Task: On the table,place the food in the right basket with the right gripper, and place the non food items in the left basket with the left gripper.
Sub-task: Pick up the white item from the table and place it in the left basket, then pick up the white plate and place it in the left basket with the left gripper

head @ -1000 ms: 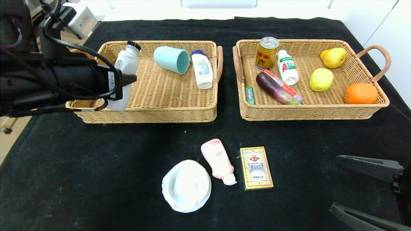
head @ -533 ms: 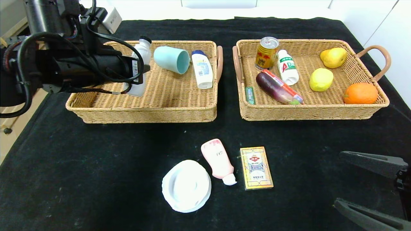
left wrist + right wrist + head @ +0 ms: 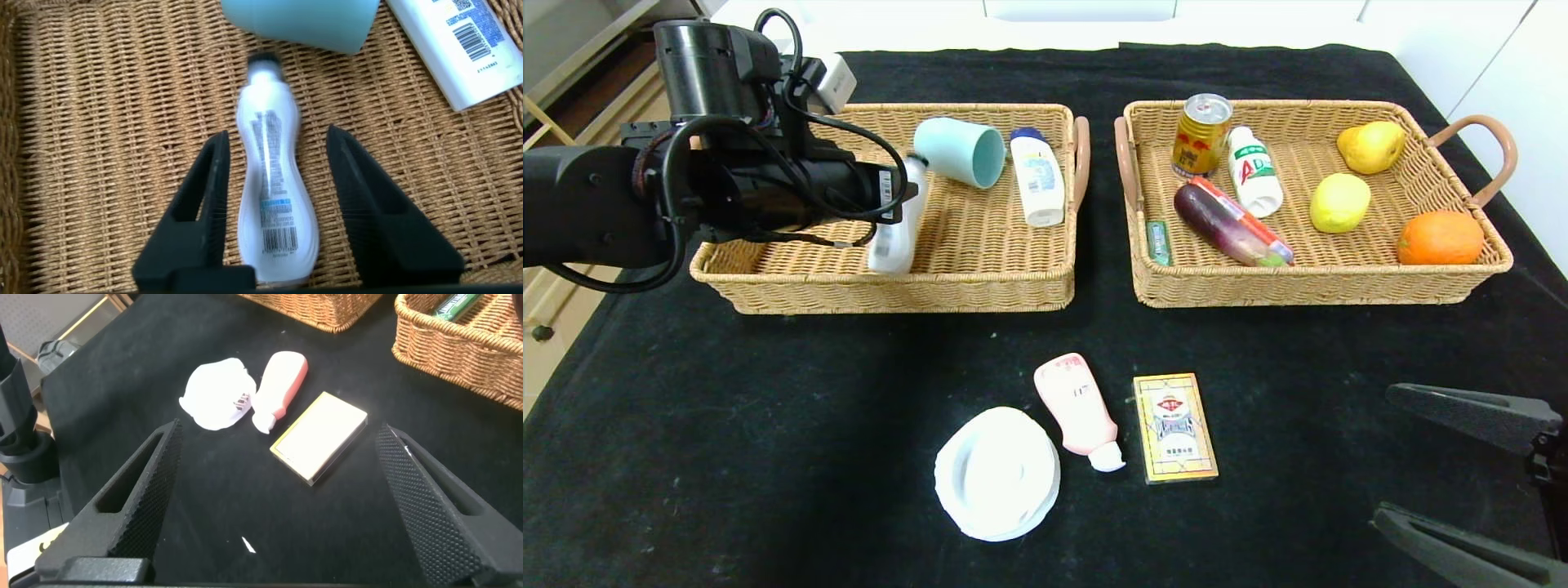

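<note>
Left gripper [image 3: 274,196] hangs spread over the left basket [image 3: 980,282], its fingers either side of a white bottle [image 3: 272,192] lying there. Its arm hides the bottle's middle in the head view. Right gripper [image 3: 278,490], parked and spread, is cut off at the frame's edge.

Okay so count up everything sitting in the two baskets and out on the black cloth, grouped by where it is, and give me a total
Left basket: 3 — white bottle between the open left tool's fingers, teal cup, lotion tube
Right basket: 8 — can, drink bottle, eggplant, sausage, gum, 2 yellow fruits, orange
Black cloth: 3 — white lid, pink bottle, card box
Total: 14
</note>
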